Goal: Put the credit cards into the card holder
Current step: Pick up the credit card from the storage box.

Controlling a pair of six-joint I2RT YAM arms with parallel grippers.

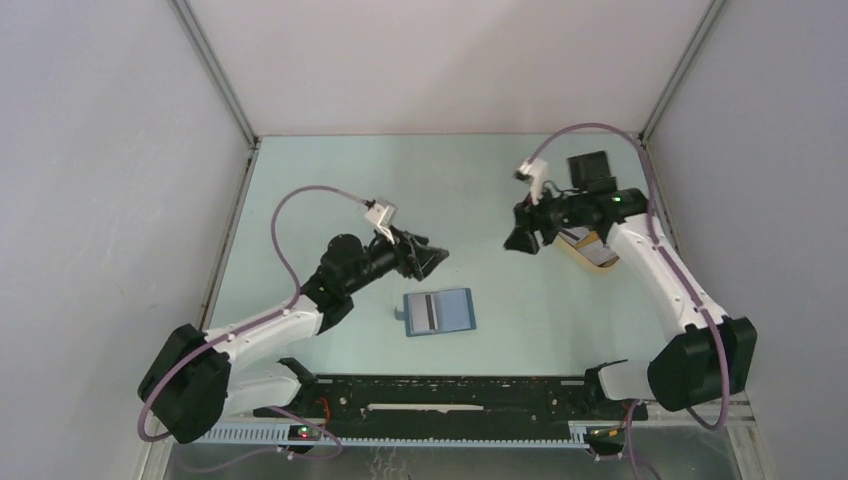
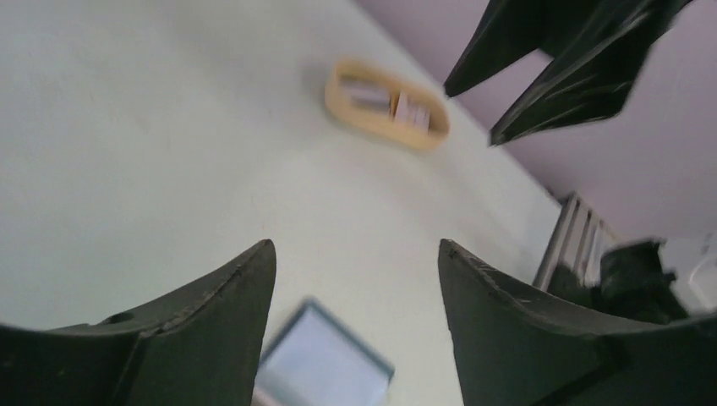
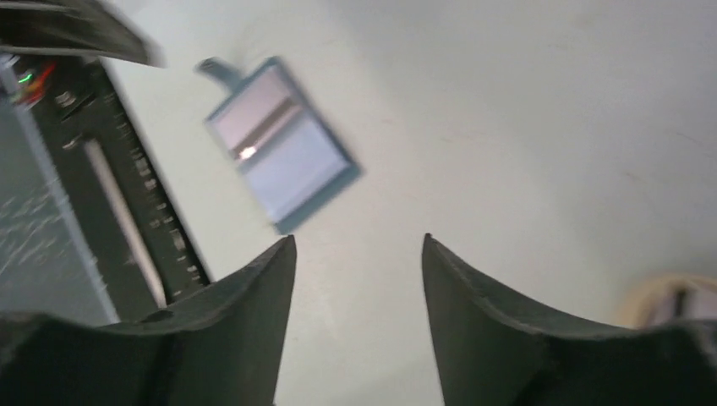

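With jaws apart and empty, the left gripper and right gripper flank the wallet, lying open at centre to receive cards from the tray at right.

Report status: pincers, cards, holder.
Left pincer open, empty. Right pincer open, empty. Thin white and grey credit cards in beige oval tray. Flat blue card holder open, unobstructed.
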